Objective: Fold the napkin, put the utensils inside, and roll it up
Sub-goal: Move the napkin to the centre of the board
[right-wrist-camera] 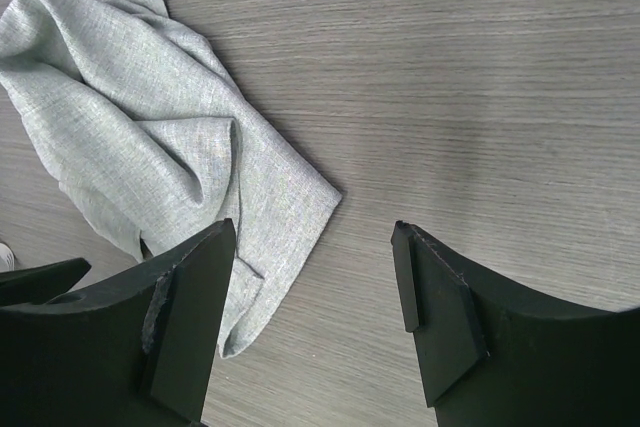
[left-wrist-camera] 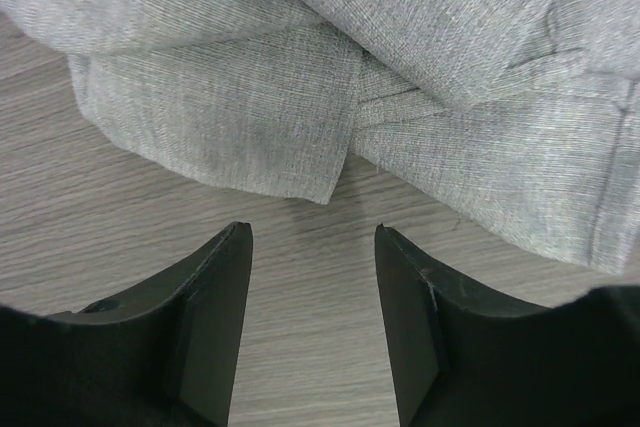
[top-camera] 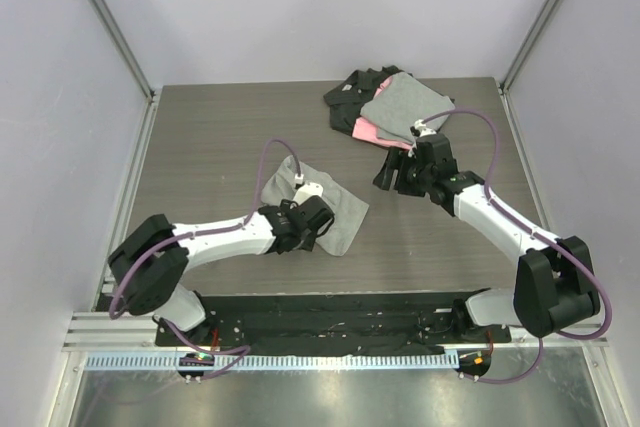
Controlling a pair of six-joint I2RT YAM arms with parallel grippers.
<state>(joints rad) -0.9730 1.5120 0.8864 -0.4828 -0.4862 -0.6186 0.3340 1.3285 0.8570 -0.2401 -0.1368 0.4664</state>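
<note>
Left pincer (left-wrist-camera: 312, 237): jaws stood partly apart with nothing between them, low over the bare tabletop (top-camera: 220, 137), tips just short of a folded hem of the napkin (left-wrist-camera: 250, 117). Item, napkin: light-grey cloth, lay rumpled and partly doubled over near the middle of the tabletop, a little toward the left edge, one part hidden under that pincer in the top view. Right pincer (right-wrist-camera: 315, 237): jaws stood wide apart and empty, held above bare wood to the right of the napkin, clear of it. Pile of cloths (top-camera: 395, 107): grey over pink over black, lay at the far edge, right of centre.
</note>
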